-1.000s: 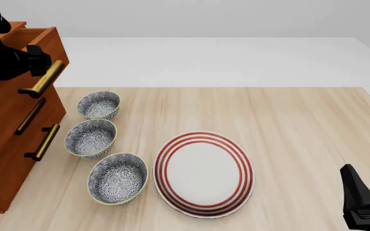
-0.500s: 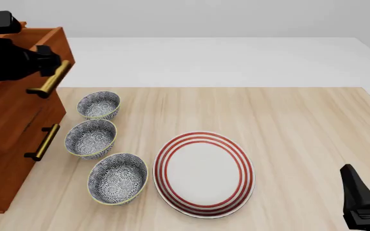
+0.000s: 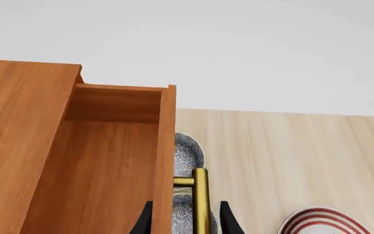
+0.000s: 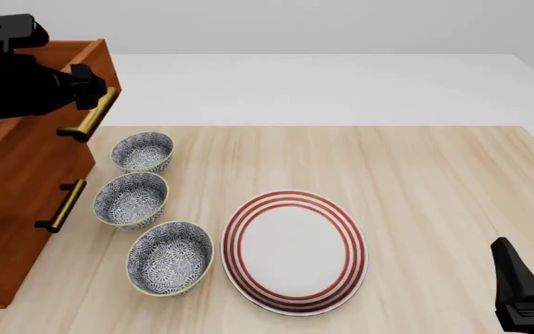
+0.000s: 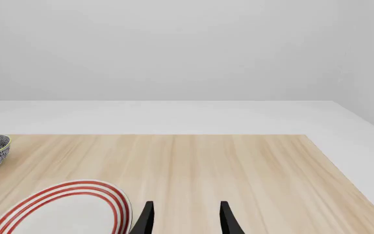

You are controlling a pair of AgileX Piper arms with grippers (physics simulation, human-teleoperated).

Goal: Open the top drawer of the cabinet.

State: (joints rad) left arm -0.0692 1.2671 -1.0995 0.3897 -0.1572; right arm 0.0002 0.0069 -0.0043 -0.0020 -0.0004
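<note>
My right gripper hovers low near the plate's right side, its fingers spread with nothing between them; bare wooden table stretches from the plate to the far and right edges, leaving wide room.

The red-ringed plate is empty. Left of the plate three patterned bowls run in a line from near to far: the near bowl, the middle bowl and the far bowl, each empty as far as I can see, each just beside the next. They leave only a narrow strip of table between themselves and the cabinet, which stands left of the plate at the table's left edge.

At the cabinet's top, the top drawer is pulled out toward the plate's side, its front board overhanging the lower drawers. Its inside shows bare wood, nothing in it. Its brass handle lies along the drawer front, long axis running near to far. My left gripper is open over the drawer's front board, one finger inside the drawer and the other outside, past the handle. A lower handle shows beneath, flush with the cabinet face.
</note>
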